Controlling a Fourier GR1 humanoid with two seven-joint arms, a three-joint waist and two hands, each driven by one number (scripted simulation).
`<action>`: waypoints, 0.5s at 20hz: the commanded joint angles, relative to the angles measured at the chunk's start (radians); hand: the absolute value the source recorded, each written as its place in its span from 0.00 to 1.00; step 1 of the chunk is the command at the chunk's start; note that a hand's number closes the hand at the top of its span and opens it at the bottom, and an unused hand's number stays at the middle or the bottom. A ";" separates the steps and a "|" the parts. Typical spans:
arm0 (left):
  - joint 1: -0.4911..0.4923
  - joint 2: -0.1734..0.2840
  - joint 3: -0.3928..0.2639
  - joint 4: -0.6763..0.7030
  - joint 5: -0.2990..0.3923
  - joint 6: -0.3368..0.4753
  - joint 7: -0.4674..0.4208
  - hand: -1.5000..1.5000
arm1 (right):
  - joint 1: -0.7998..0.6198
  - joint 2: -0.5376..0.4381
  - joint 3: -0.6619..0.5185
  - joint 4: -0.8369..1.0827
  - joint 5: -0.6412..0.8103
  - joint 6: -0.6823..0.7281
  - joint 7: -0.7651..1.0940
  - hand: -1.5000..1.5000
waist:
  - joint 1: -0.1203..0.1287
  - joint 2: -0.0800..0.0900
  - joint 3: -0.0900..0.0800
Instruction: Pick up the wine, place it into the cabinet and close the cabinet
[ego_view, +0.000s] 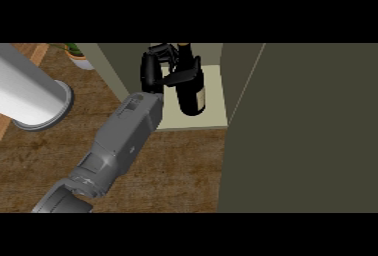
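counter: brown wood-grain top (177, 165)
cylinder: large, white, standing at the left on the counter (29, 92)
plant: green leaves in a pale pot, upper left (80, 55)

A kitchen: wooden counter (170, 165), olive cabinet (310, 130) and a paper-towel roll (29, 95)

dim, even light, soft shadow inside the cabinet (244, 65), no glare
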 joint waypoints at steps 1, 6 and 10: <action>-0.040 -0.006 0.052 0.063 0.023 -0.027 -0.001 1.00 | 0.049 0.026 0.041 -0.080 -0.035 -0.010 -0.003 0.00 | -0.002 0.001 0.000; -0.040 0.051 0.122 0.093 0.084 -0.128 0.001 1.00 | -0.011 -0.010 0.000 -0.076 -0.064 -0.010 0.042 0.00 | -0.012 0.007 -0.001; -0.040 0.010 0.139 0.116 0.094 -0.119 -0.037 1.00 | -0.011 0.017 0.060 -0.068 -0.004 -0.033 0.050 0.00 | -0.004 0.004 -0.001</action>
